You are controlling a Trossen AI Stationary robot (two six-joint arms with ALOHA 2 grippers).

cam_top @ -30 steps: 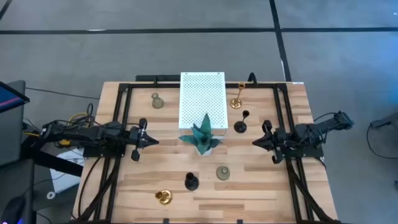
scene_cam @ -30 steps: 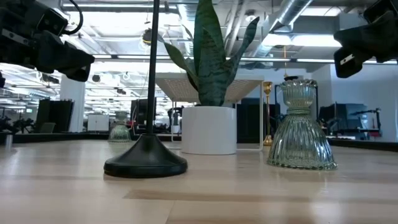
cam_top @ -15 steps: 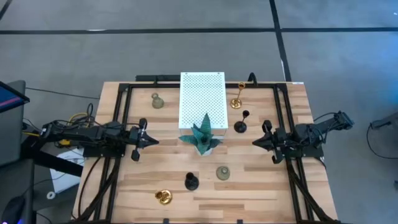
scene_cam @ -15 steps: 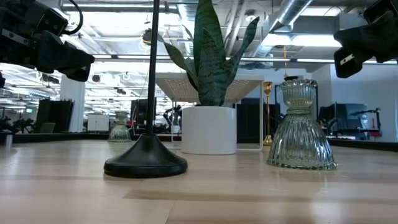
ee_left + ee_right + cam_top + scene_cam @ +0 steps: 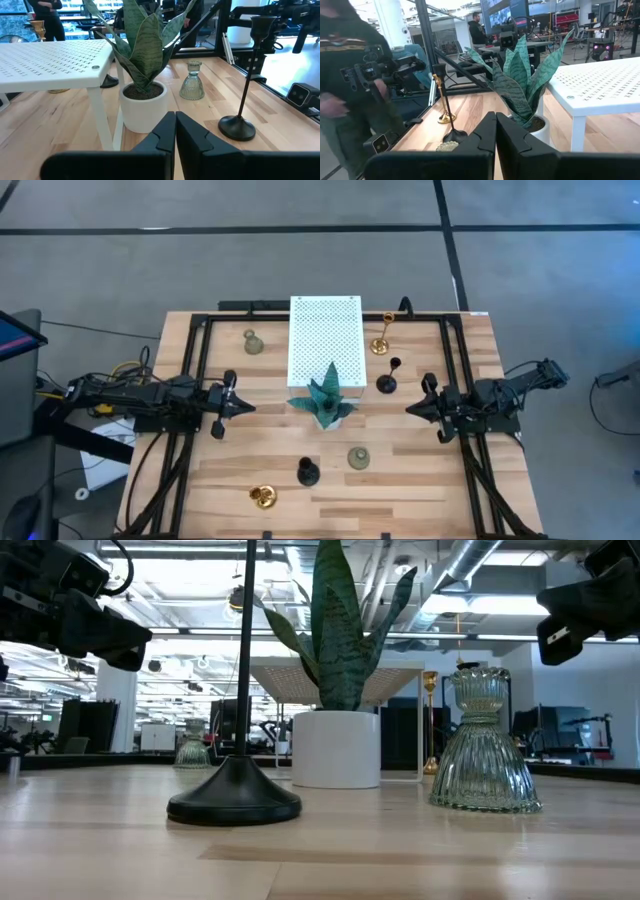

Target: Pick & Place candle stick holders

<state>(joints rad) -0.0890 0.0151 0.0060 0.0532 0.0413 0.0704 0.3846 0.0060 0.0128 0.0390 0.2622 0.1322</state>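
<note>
Your left tool [image 5: 243, 407] hovers over the counter's [image 5: 180, 480] left side, fingers pressed together and holding nothing. Your right tool [image 5: 411, 409] sits opposite on the right, pinched shut and empty too. Between them stands the teal potted plant [image 5: 326, 395], just in front of the white perforated board [image 5: 324, 340]. Now the holders: one grey-green holder [image 5: 253, 341] waits left of the board, the other grey-green holder [image 5: 358, 457] near the front. A black holder [image 5: 308, 472] stands just beside that one, and the second black holder [image 5: 387, 383] is right of the plant. One gold holder [image 5: 381, 344] stands upright by the board's right edge; the other gold holder [image 5: 263, 497] stands upright near the front.
</note>
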